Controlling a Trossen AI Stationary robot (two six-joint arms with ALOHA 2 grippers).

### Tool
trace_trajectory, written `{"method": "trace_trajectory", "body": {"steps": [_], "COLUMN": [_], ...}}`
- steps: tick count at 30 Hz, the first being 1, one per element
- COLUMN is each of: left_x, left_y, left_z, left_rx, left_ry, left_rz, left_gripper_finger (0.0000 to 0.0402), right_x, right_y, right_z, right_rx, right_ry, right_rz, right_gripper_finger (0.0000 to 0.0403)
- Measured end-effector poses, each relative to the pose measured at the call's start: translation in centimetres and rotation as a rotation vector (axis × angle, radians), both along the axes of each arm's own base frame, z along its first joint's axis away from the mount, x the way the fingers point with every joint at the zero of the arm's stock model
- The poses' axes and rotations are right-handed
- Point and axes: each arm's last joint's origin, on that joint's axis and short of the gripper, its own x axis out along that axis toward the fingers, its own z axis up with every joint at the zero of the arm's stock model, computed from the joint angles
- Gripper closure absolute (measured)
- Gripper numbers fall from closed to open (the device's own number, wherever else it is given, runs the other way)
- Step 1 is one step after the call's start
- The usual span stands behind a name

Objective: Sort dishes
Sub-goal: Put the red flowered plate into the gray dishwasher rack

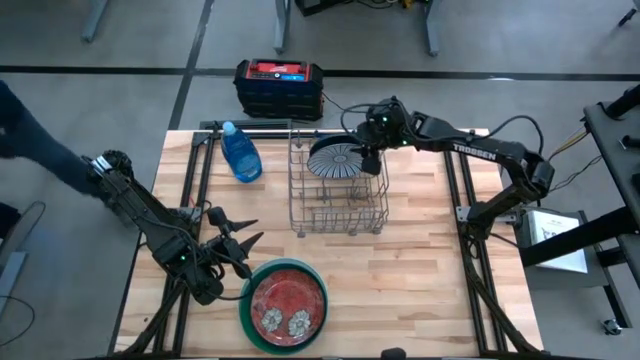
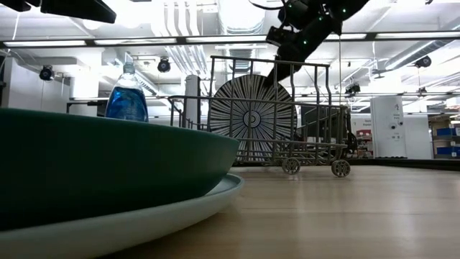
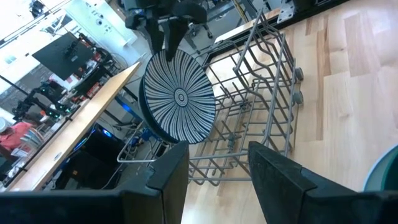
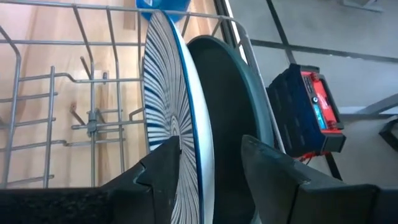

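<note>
teal plate [image 4: 236, 112] mostly hidden behind striped plate [image 4: 165, 93]

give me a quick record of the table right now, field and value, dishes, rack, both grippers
rack: wire rack at the table's far middle
in rack: striped plate on edge, dark teal plate right behind it
right gripper: over the rack, fingers open astride the striped plate's rim
stack: red plate on green plate, near edge
left gripper: open, empty, beside the stack
other: blue bottle left of the rack
</note>
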Motion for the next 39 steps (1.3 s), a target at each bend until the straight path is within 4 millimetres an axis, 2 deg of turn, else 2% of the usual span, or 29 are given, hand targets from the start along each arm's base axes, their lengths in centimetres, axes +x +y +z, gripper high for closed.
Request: {"method": "trace_trajectory", "body": {"steps": [8,17,25,30,33,39], "left_x": [0.0,0.3,0.4,0.5,0.5,0.7], "left_y": [0.0,-0.3,-0.5,-0.6,-0.7,-1.0], "left_z": [0.0,0.1,0.1,0.1,0.1,0.2], "left_rx": [-0.007,-0.065,-0.109,-0.121,-0.137,-0.201], "left_ry": [-0.006,-0.02,-0.01,-0.011,-0.005,0.004], "left_rz": [0.001,-0.016,-0.038,-0.043,-0.052,-0.086], "left_gripper_finger": [0.0247,0.0247,0.0247,0.0247,0.0247,0.0247], "right_x": [-0.1,-0.4,0.8,1.8,2.3,3.0], "right_y": [0.1,0.2,0.1,0.7,1.2,3.4], "right_z": [2.5,4.7,6.6,7.9,8.7,8.2], "right_rx": [0.005,0.022,0.048,0.02,-0.028,-0.142], "right_ry": [0.016,0.007,-0.217,-0.36,-0.424,-0.334], "right_rz": [0.003,-0.014,-0.093,-0.078,-0.098,-0.181], "right_gripper_finger": [0.0216,0.0212,0.0233,0.0258,0.0286,0.0385]}}
